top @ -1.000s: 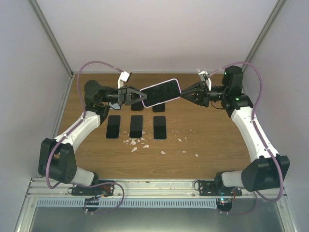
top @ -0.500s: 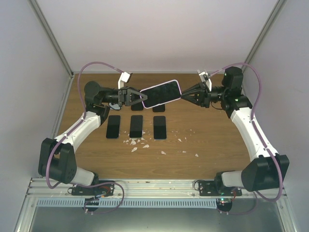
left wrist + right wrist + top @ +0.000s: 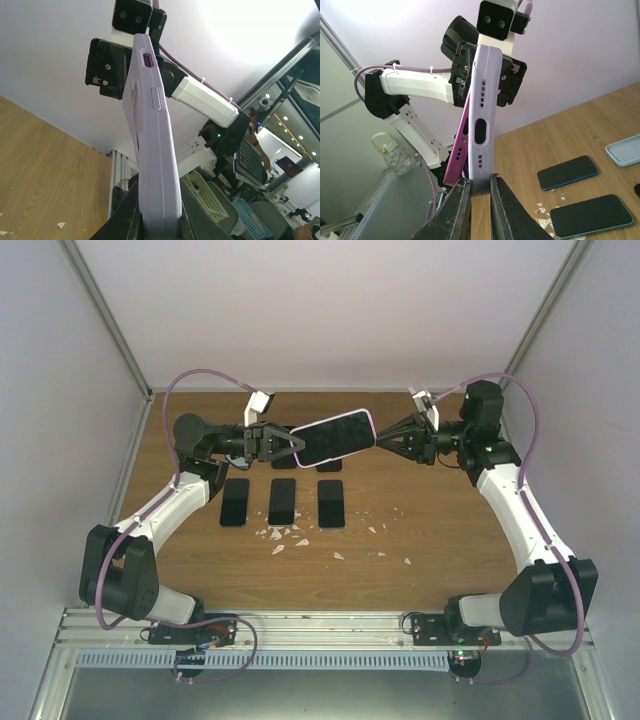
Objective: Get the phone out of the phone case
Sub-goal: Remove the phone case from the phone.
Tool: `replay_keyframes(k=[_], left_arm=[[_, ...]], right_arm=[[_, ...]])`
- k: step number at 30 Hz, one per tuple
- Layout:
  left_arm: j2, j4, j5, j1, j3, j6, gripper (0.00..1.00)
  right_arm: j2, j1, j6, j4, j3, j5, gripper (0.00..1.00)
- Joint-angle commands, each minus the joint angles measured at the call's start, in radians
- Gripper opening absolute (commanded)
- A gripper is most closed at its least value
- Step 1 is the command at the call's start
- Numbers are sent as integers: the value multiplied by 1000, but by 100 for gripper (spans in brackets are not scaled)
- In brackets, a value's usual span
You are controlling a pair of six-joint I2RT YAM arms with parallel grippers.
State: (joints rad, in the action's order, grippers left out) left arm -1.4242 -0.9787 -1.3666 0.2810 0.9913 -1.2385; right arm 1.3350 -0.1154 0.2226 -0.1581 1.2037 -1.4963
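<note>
A lilac phone case (image 3: 335, 436) with the phone in it hangs in the air over the back of the table, held at both ends. My left gripper (image 3: 292, 445) is shut on its left end; in the left wrist view the case (image 3: 155, 150) fills the gap between the jaws of that gripper (image 3: 159, 220). My right gripper (image 3: 380, 437) is shut on the right end. In the right wrist view this gripper (image 3: 480, 187) pinches the case's port end (image 3: 483, 125), and the magenta phone (image 3: 457, 155) leans out of the case on the left side.
Three dark phones (image 3: 235, 502) (image 3: 283, 500) (image 3: 330, 503) lie in a row on the wooden table (image 3: 440, 540), with more dark shapes under the held case. White scraps (image 3: 285, 535) are scattered in front of them. A pale blue case (image 3: 623, 151) lies at the right wrist view's edge.
The held case has sunk a touch and levelled slightly between the two grippers. The right gripper's jaws have tightened a little on the case's end.
</note>
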Motion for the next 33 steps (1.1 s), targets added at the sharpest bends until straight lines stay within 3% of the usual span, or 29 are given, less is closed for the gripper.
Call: replay_keyframes(k=[1,14,24,33], left_arm=[[35,-205,-35,23,17,-20,0],[39,63,-35,78,54,188,0],[27,376,-45,109,129,442,0],[-13,452,-53,132,172,498,0]], right_arm=[[13,30,2,-5,-21,94,12],[8,4,-23,-48,12,161,12],[8,-52,-19,-50,12,100,21],[9,-95,46,11,-8,25,20]])
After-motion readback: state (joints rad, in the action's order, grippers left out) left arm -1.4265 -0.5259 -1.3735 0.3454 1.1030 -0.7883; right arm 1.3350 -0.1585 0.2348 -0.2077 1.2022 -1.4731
